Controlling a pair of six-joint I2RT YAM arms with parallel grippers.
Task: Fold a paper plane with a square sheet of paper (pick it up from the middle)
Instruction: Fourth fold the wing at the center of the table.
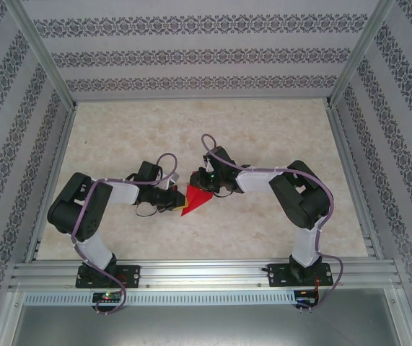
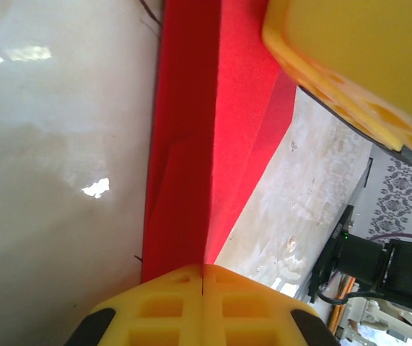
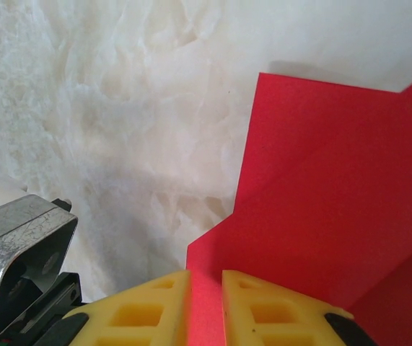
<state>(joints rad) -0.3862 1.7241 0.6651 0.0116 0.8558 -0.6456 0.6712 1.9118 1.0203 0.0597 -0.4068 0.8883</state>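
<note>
**Ben:** What is the biggest thing here?

**Mia:** The table [image 1: 263, 144]. It is pale, like stone. Two black arms reach in from the 6 o'clock edge: the left arm [image 1: 83, 209] and the right arm [image 1: 299, 194].

**Ben:** Where is the red paper?

**Mia:** The red paper [image 1: 195, 200] is near the middle of the table, right between the two arms. It already has folds in it. From above it looks like a pointy shape.

**Ben:** Is it hard to hold?

**Mia:** I think it is very light and thin. It bends easily, and a hard pull could rip it. A wrong squeeze could leave a line that stays. I would hold it gently by a folded edge, because that part is thicker and stiffer.

**Ben:** What is the left gripper doing?

**Mia:** The left gripper [image 2: 203, 268] sits at 9 o'clock from the paper. Its yellow fingers [image 2: 155, 310] are pressed tight together. The fold runs straight into the line where they meet, so I think it is pinching the paper.

**Ben:** And the right gripper?

**Mia:** The right gripper [image 3: 206, 281] sits at about 1 o'clock from the paper. Its fingers are almost together. A thin strip of red shows between them, but it is not pinching the paper.
</note>
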